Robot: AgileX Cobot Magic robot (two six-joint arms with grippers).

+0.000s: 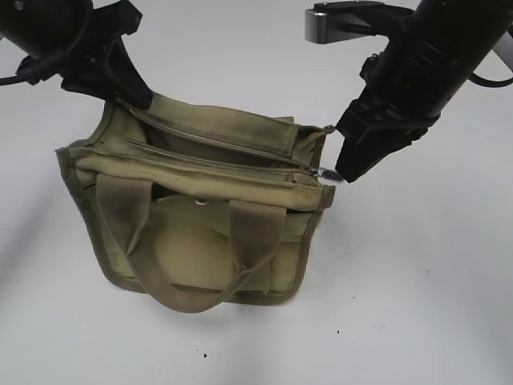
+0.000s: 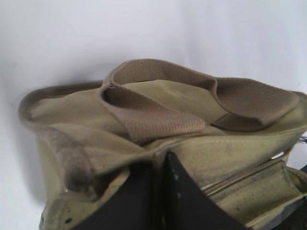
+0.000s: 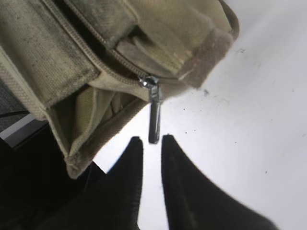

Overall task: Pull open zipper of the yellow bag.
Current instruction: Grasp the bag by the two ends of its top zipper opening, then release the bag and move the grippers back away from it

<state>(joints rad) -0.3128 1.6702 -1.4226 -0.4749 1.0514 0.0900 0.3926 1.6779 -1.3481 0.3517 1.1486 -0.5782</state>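
The zipper [image 1: 232, 160] on the yellow bag [image 1: 200, 233] is seen shut, its pull tab [image 3: 154, 120] at 3 o'clock, ungrasped between slightly parted right gripper [image 3: 152, 146] fingers; left gripper [image 2: 160, 165] pinches bag cloth.

plain white tabletop [image 1: 417, 305], evenly lit, with tiny dark specks.

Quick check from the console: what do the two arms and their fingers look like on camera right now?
Both arms are matte black. The left arm has a black cable looping along it. The right arm carries a silver-grey metal bracket near the top of the exterior view and a black cable by its side. The right gripper has two smooth, black, tapering fingers; the left gripper shows flat black fingers.
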